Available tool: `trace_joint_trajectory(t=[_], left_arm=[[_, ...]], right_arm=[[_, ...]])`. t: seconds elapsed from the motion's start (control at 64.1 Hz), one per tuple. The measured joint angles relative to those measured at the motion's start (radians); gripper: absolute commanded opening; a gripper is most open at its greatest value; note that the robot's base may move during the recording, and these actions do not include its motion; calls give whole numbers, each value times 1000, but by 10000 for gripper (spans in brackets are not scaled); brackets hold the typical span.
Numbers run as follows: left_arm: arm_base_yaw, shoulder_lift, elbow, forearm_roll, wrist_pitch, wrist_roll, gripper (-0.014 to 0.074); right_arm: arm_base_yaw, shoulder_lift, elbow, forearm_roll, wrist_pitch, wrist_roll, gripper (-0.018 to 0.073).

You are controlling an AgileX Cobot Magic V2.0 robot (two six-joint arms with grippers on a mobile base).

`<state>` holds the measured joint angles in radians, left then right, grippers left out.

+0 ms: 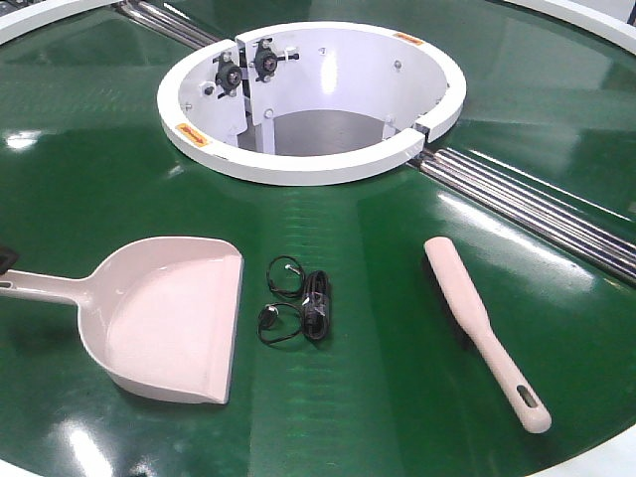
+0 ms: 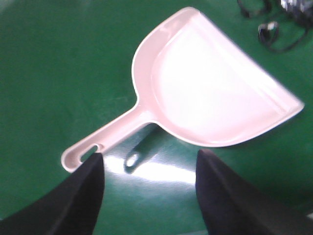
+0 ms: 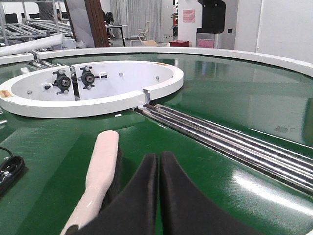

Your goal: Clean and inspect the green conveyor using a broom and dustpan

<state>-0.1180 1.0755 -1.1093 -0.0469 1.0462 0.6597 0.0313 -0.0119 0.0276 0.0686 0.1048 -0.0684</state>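
Over the slotted handle end of the pale pink-beige plastic dustpan (image 2: 210, 88), the left claw (image 2: 150, 155) is seen with its two dark fingers (image 2: 83, 196) spread wide apart and nothing gripped between them. The handle tip lies just beside one finger in the picture; whether it is touched cannot be told. The right claw (image 3: 159, 159) is seen low over the belt with its jaws pressed fully together and nothing held. The long, flat, pale pink-beige plastic broom (image 3: 102, 161) with dark bristles lies just beside it.

Both tools are laid flat on the large glossy dark-green conveyor (image 1: 378, 248). Reckoned from the white ring-shaped central opening (image 1: 298, 164), the dustpan is placed on the near side to the left, its open mouth turned rightward. The broom is placed on the near side to the right, its slotted handle end pointed away from the ring. Between the two, straight in front of the ring, a small bundle of black cable (image 1: 303, 303) is laid. Silver metal rails (image 1: 537, 209) are run outward from the ring's right side.
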Motion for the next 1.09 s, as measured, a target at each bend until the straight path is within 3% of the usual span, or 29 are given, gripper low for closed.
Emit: trace_joint_trajectory(t=[0.156, 0.375, 0.499, 0.733, 0.936, 1.092], left_arm=[[-1, 209, -132, 47, 47, 102, 398], [-11, 383, -149, 68, 14, 209, 409], [-11, 430, -149, 128, 25, 267, 460], [-11, 436, -149, 263, 16, 288, 594], [-11, 456, -149, 269, -1, 338, 606], [-11, 489, -149, 232, 1, 431, 594]], right_arm=[[0, 0, 0, 0, 0, 0, -8], [0, 0, 0, 0, 0, 0, -8], [0, 0, 0, 0, 0, 0, -8], [0, 0, 0, 0, 0, 0, -8], [0, 0, 0, 0, 0, 0, -8], [0, 0, 0, 0, 0, 0, -8]])
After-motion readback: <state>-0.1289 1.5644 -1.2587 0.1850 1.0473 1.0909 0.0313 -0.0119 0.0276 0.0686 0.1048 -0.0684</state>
